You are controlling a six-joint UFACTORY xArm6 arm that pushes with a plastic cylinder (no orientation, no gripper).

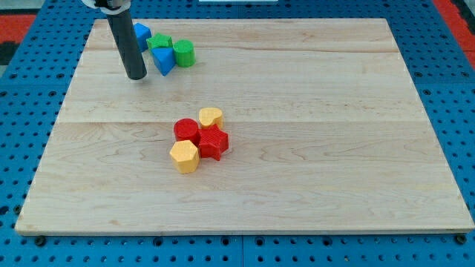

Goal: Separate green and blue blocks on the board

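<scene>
My tip [136,76] rests on the board near the view's top left, just left of the blue and green cluster. A blue triangular block [164,61] lies right beside the tip. A green block [159,43] of star-like shape touches it from above, and a green cylinder [184,53] sits against the triangle's right side. A second blue block [141,33] lies at the cluster's top left, partly hidden behind the rod.
Near the board's middle lies a second cluster: a yellow heart [211,117], a red cylinder [185,130], a red star-like block [214,142] and a yellow hexagonal block [184,156]. The wooden board [334,148] lies on a blue pegboard.
</scene>
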